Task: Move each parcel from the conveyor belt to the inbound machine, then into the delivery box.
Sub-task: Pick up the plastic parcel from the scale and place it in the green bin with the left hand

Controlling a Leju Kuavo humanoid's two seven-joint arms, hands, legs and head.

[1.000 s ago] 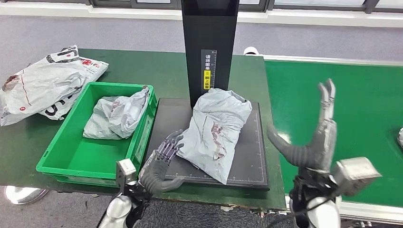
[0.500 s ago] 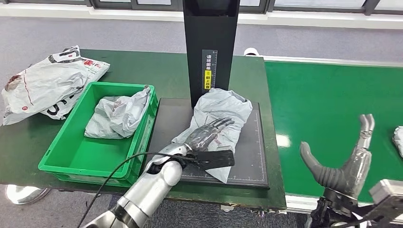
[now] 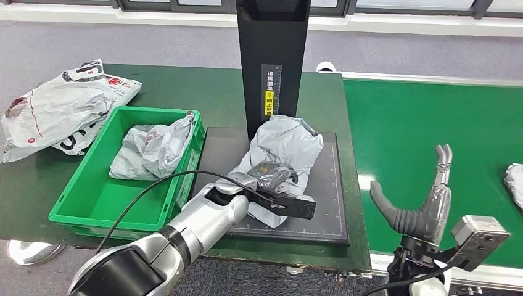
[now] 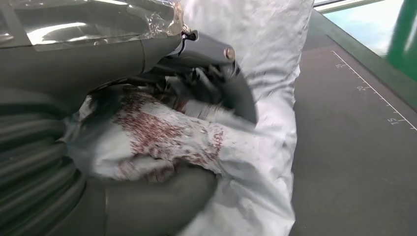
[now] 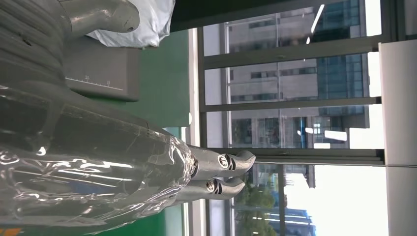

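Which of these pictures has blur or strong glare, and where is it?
Left wrist view: the fingers on the grey parcel are smeared by motion blur. Right wrist view: the windows are overexposed. Head view: sharp, with a small bright reflection on the conveyor belt.

Frame centre: parcel [image 3: 285, 154] lies on the scale platform [image 3: 324, 209] in front of the upright machine column [image 3: 271, 58], left hand [image 3: 269, 177] on its lower part, gripping it. Left of platform, touching it, a bin [image 3: 83, 203] with another parcel [image 3: 151, 151] inside; upper left, a bagged parcel [image 3: 58, 108] on the table [image 3: 210, 92] behind the bin. Right half: conveyor belt [image 3: 419, 123], right hand [image 3: 422, 203] over its lower edge, one parcel [image 3: 515, 183] at far right edge.
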